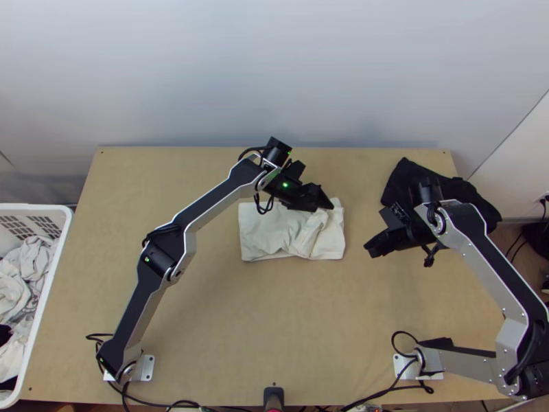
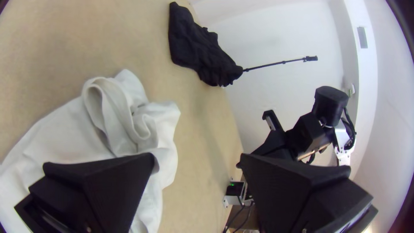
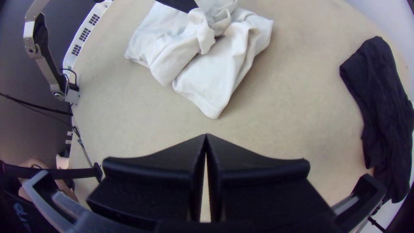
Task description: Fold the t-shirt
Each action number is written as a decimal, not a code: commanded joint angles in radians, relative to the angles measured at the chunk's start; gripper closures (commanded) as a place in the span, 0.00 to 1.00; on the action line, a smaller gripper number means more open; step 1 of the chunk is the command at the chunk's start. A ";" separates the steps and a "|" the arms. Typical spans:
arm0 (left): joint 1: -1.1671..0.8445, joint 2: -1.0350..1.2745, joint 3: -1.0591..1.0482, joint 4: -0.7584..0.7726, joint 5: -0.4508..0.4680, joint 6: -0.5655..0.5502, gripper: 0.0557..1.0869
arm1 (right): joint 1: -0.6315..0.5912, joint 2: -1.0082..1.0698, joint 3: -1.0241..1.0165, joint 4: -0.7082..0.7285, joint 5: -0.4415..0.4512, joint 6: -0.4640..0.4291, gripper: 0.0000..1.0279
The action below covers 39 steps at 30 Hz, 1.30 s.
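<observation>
Top view: white t-shirt (image 1: 264, 235), roughly rectangular, rumpled into rolled ridges, between worktop (image 1: 206, 309) centre and far edge. Left pincer (image 1: 324, 204), spread apart, screening the cloth's far side; right pincer (image 1: 372, 248), closed, beyond its right side. Crinkled black fabric (image 1: 401, 180) at far-right corner; slotted white basket (image 1: 51, 280) beside left edge.

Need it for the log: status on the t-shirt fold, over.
Left pincer open, over white t-shirt. Right pincer shut, right of the t-shirt. T-shirt rumpled, loose folds on top. Black cloth apart at far right corner, not in the way.
</observation>
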 commanded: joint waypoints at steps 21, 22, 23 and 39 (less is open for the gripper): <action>0.083 -0.333 -0.498 -0.304 -0.560 0.414 0.34 | 0.154 0.210 0.221 0.076 -0.016 -0.025 0.97; 0.077 -0.324 -0.509 -0.291 -0.560 0.414 0.41 | 0.161 0.239 0.253 0.076 -0.017 -0.023 0.97; 0.069 -0.315 -0.513 -0.288 -0.560 0.414 0.45 | 0.172 0.263 0.288 0.076 -0.026 -0.017 0.97; 0.057 -0.236 -0.555 -0.201 -0.625 0.411 0.62 | 0.283 0.602 0.489 0.195 -0.056 0.018 0.97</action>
